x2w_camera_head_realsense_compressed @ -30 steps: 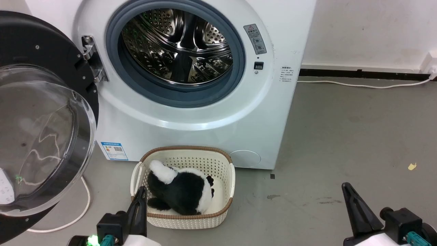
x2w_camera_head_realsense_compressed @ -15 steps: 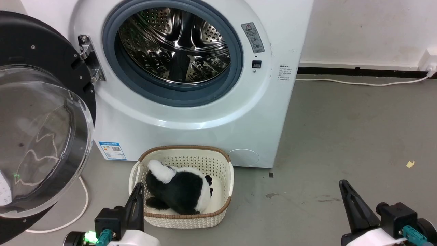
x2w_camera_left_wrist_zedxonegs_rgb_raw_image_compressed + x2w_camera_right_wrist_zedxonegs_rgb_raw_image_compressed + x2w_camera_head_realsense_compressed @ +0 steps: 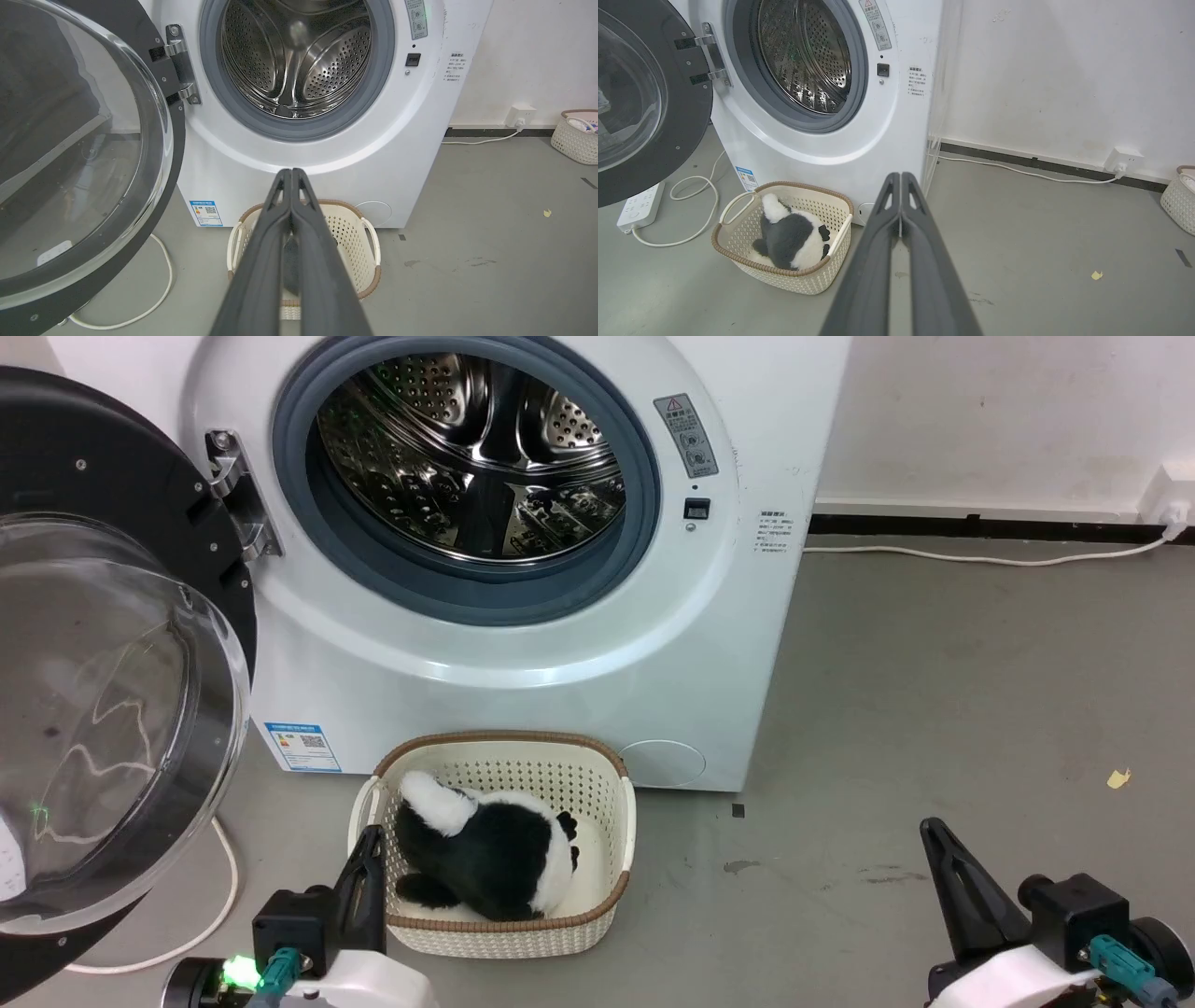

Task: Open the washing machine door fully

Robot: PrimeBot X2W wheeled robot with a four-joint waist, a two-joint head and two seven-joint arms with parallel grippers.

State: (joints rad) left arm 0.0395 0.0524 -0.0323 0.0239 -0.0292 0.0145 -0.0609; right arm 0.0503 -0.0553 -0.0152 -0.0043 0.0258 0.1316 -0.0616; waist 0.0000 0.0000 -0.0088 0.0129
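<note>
The white washing machine [image 3: 523, 663] [image 3: 397, 140] [image 3: 878, 140] fills the upper middle of the head view, its steel drum [image 3: 467, 457] exposed. The washing machine door [image 3: 103, 653] [image 3: 79, 154] [image 3: 640, 107], black with a bulging clear window, stands swung wide to the left on its metal hinge [image 3: 233, 490]. My left gripper [image 3: 372, 835] [image 3: 291, 171] is shut and empty, low at the bottom left beside a basket, well apart from the door. My right gripper [image 3: 928, 826] [image 3: 900, 175] is shut and empty at the bottom right, over bare floor.
A cream wicker basket [image 3: 560, 933] [image 3: 738, 252] holding a black-and-white plush [image 3: 485, 859] sits on the floor before the machine. A white cable [image 3: 219, 905] and power strip [image 3: 640, 207] lie under the door. Another basket [image 3: 577, 137] stands by the right wall.
The head view has drifted slightly, shifting the whole scene left and up. Both grippers sit a little higher in view. The door stays where it was.
</note>
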